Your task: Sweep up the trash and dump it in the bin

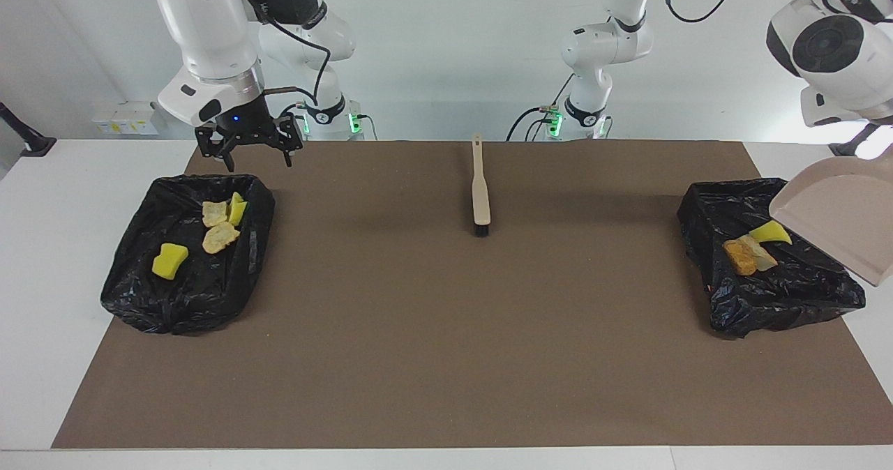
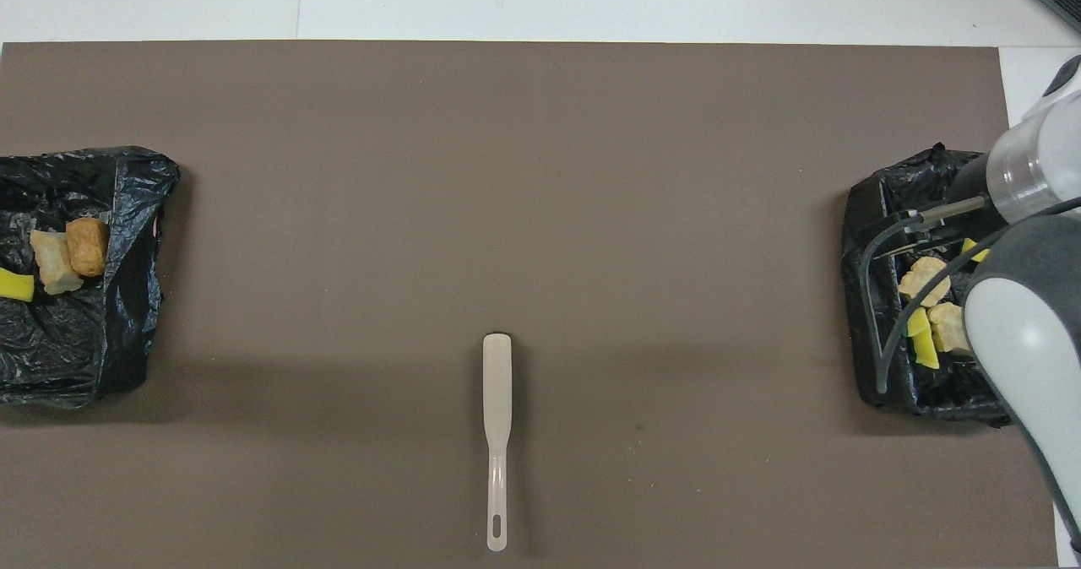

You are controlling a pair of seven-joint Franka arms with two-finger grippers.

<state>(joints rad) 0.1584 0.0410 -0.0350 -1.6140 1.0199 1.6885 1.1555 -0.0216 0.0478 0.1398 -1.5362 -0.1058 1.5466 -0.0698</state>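
- White wall and white table (image 1: 42, 261) form the setting; most of the tabletop is covered by a flat, matte brown mat (image 1: 460, 330).
- Two bins lined with crinkled, glossy black plastic are set on the mat, one at each arm's end: the right bin (image 1: 188, 261) and the left bin (image 1: 767, 282).
- A smooth beige dustpan (image 1: 837, 219), scoop-shaped, is held tilted over the left bin; the left gripper holding it is out of frame, its grip taken as closed on the handle.
- The right gripper (image 1: 254, 160), black, hangs with fingers spread wide and empty over the right bin's edge nearer mid-table.
- A slim beige brush (image 1: 481, 191) with a short black bristle tip lies straight on the mat mid-table, near the robots.
- Trash lies in both bins: a yellow sponge chunk (image 1: 169, 261), two pale crumbly lumps (image 1: 220, 236) and a yellow wedge (image 1: 238, 210) in the right bin; an orange-brown piece (image 1: 739, 256), a pale piece touching it and a yellow wedge (image 1: 769, 233) in the left bin.
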